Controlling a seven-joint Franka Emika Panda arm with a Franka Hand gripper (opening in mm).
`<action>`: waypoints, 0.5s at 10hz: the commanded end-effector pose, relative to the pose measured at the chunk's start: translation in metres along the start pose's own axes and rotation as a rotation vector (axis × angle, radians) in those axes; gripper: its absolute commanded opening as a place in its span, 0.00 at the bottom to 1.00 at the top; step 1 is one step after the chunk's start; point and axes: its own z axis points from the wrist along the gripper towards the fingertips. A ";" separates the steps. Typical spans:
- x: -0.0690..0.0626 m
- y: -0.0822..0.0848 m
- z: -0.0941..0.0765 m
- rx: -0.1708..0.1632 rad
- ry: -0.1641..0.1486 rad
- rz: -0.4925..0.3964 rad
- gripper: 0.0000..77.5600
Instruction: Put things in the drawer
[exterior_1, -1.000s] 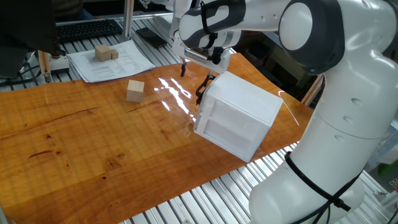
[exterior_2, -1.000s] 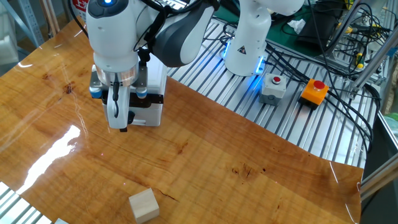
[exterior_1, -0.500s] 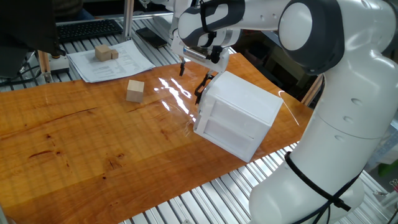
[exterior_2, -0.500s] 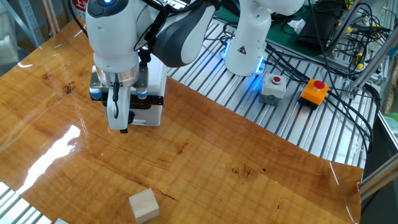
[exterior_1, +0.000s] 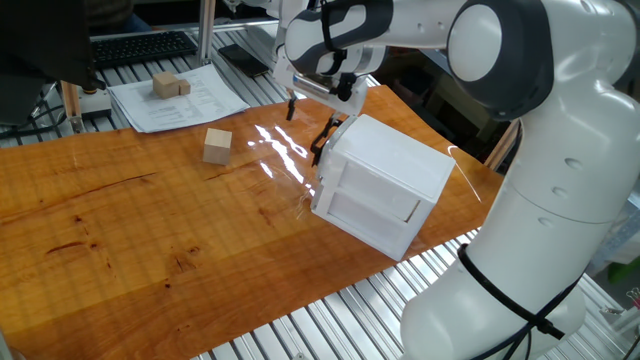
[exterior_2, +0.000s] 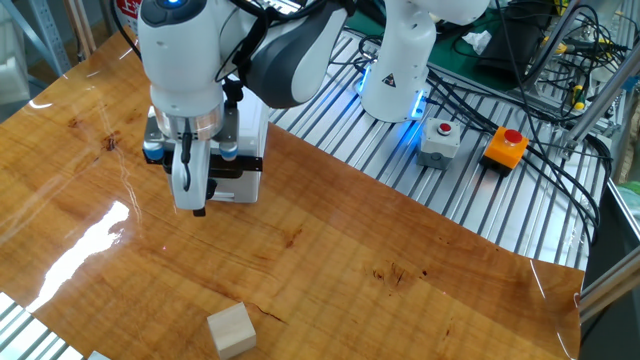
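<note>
The white cabinet sits tilted on the wooden table. My gripper hangs at the cabinet with its fingers apart and holds nothing. One dark fingertip stands clear of the cabinet, and the other is at its edge. In the other fixed view the gripper is seen edge-on in front of the cabinet. One pale wooden cube lies on the table left of the gripper and also shows near the bottom edge. Two more cubes rest on a paper sheet.
The paper sheet lies at the table's back left next to a keyboard. A grey button box and an orange one sit on the slatted metal bench beside the robot base.
My gripper has crept slightly left and up at the cabinet. The cubes and the cabinet have not visibly moved.
</note>
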 end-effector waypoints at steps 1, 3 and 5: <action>0.003 0.008 -0.003 -0.011 -0.004 0.011 1.00; 0.003 0.013 -0.006 -0.010 -0.002 0.013 1.00; 0.003 0.016 -0.005 -0.009 -0.005 0.011 1.00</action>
